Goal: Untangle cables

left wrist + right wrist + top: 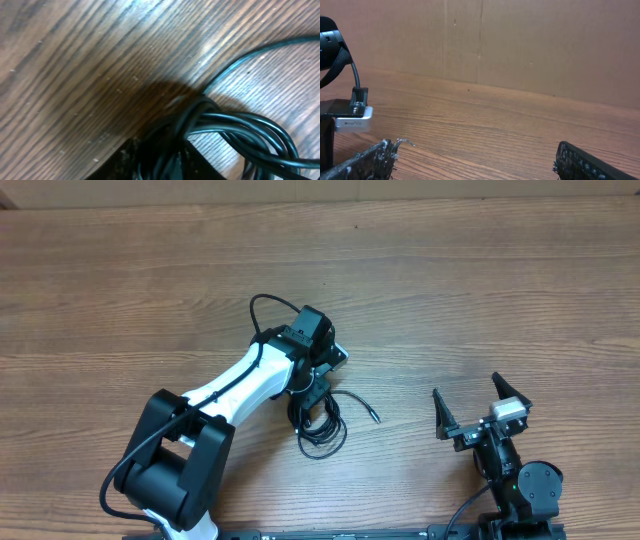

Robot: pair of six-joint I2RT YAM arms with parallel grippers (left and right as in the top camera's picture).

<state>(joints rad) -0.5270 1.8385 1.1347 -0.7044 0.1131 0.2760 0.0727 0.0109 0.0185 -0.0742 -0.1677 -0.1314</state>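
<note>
The cables (322, 425) lie as one small dark coil near the middle of the wooden surface (500, 280). The loops overlap too tightly for me to count separate cords. One thin tail leaves the coil and ends in a single small plug (375, 418), pointing toward the right arm.

The coil is slightly longer than it is wide. Its long axis runs from the left claw (312, 392) back toward the near edge where the arm bases stand.

In the left wrist view the strands (235, 125) gather into a tight neck and run down between the dark fingers of the left claw (160, 162), filling the gap. I read that claw as clamped on the top of the bundle.

The right claw (466, 386) stands well apart from the coil, on its right side, fingers spread wide and holding nothing. Its wrist view shows only bare wood between the fingers.

So the left arm is on the cables, and the free plug end lies between the coil and the right claw. My judgement is that the right arm must reach leftward for that tail.

I count one coil, one visible plug end, two arms and two claws.
</note>
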